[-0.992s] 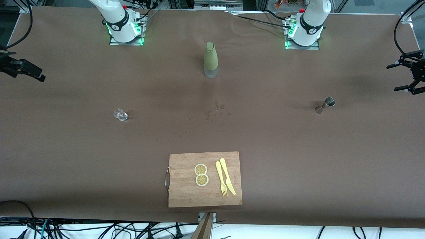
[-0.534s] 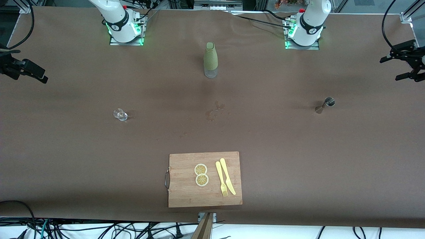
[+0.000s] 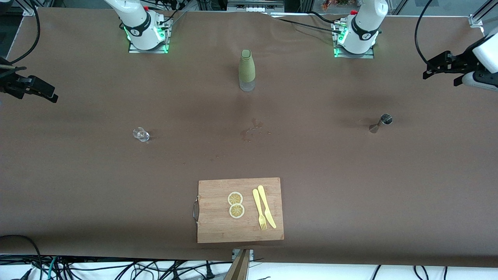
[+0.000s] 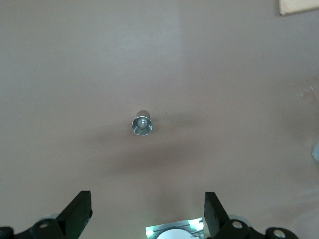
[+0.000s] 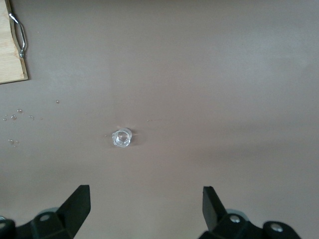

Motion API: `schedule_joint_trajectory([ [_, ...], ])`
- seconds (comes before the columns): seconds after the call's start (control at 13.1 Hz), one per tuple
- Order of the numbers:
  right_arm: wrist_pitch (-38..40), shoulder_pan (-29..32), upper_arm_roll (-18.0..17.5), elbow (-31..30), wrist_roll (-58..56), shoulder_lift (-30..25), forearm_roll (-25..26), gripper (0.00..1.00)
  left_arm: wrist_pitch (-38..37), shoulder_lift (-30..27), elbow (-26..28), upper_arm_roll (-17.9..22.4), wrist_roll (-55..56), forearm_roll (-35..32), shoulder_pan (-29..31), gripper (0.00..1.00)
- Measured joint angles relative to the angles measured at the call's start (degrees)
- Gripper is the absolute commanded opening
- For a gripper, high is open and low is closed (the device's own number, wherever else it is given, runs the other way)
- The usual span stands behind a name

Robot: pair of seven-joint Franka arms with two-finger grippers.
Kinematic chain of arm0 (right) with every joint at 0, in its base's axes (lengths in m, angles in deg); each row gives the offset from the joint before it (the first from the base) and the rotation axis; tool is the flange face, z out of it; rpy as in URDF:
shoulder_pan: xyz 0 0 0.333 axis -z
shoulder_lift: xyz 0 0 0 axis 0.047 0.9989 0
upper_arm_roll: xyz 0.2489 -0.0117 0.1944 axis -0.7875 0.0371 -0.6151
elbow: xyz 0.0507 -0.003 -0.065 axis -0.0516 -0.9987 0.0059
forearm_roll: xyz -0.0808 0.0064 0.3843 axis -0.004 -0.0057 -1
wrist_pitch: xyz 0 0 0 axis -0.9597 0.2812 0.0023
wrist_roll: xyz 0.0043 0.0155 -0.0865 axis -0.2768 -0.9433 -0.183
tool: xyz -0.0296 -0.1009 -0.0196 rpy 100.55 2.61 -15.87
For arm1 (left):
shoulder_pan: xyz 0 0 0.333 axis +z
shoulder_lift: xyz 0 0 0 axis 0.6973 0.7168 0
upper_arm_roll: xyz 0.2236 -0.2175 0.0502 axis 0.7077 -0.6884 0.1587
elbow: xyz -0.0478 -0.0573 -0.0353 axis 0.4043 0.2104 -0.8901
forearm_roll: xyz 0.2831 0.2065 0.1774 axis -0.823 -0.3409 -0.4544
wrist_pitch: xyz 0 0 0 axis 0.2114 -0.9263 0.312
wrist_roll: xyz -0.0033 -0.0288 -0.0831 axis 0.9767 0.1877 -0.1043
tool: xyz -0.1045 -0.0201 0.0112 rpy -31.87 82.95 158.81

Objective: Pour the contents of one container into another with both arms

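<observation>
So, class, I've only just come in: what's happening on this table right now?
Nothing is held yet. The left gripper hangs open over the left arm's end of the table, with the small metal cup standing below its wrist camera. The right gripper hangs open at the right arm's end, looking down on the small clear glass. A green bottle stands untouched between the bases, and a cutting board with lemon slices lies nearest the front camera.
</observation>
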Motion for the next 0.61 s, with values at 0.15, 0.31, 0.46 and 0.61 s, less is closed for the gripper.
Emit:
schedule_joint_trajectory([
  [0.15,0.2,0.3,0.1,0.6,0.0,0.6,0.0,1.00,0.6,0.0,-1.3,-0.6,7.0,-0.9,-1.2,1.00],
  [0.31,0.3,0.4,0.1,0.6,0.0,0.7,-0.1,1.00,2.9,0.0,-2.1,-0.7,9.6,-1.2,-1.8,1.00],
  [0.46,0.3,0.4,0.1,0.7,0.0,0.7,-0.1,1.00,4.2,0.5,-2.1,-0.5,9.8,-1.2,-1.8,1.00],
  [0.61,0.3,0.4,0.1,0.8,0.0,0.8,-0.1,1.00,4.5,1.1,-2.1,-0.3,9.9,-1.2,-1.8,1.00],
])
